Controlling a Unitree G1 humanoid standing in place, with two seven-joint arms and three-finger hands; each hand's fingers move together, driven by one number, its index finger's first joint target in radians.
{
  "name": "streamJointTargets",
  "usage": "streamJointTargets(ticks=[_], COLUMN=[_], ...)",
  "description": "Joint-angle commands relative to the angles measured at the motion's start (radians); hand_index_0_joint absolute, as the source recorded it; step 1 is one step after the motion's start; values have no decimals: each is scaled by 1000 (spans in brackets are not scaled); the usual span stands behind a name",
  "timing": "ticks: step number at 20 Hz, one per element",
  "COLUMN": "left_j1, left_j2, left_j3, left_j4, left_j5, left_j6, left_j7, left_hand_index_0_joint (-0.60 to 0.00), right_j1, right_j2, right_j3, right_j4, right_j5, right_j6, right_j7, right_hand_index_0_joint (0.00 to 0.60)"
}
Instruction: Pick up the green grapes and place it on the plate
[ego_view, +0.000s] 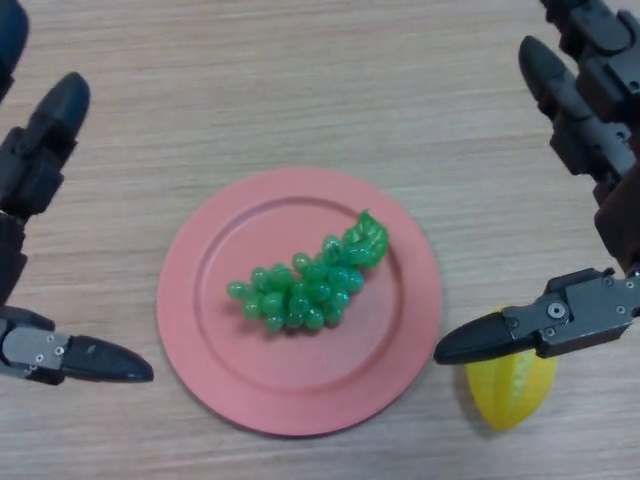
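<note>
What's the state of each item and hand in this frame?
green grapes: lying on the plate, not held.
plate: flat on the table, holding the grapes.
yellow fruit: on the table right of the plate, partly under the right hand.
left hand: open, holding nothing, left of the plate.
right hand: open, holding nothing, right of the plate.

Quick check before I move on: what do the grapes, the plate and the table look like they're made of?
Green grapes: likely plastic; glossy, uniform beads with a moulded leaf. Plate: matte pinkish-red, probably plastic or melamine; even colour, no glaze shine. Table: light wood or wood-look laminate, fine grain lines; which one, I cannot tell.
</note>
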Motion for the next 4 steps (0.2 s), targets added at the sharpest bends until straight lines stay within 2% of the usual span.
streamJointTargets(ticks=[1,4], left_j1=[-20,-41], left_j2=[51,73], left_j3=[61,68], left_j4=[-29,-15], left_j5=[1,21], left_j6=[-171,-178], left_j7=[12,18], left_hand_index_0_joint=[0,0], right_j1=[-40,-48], right_j2=[-9,16], right_j3=[-100,-105], right_j4=[-50,-50], right_j5=[-18,-28], right_j6=[-127,-110], right_j7=[-13,2], right_hand_index_0_joint=[0,0])
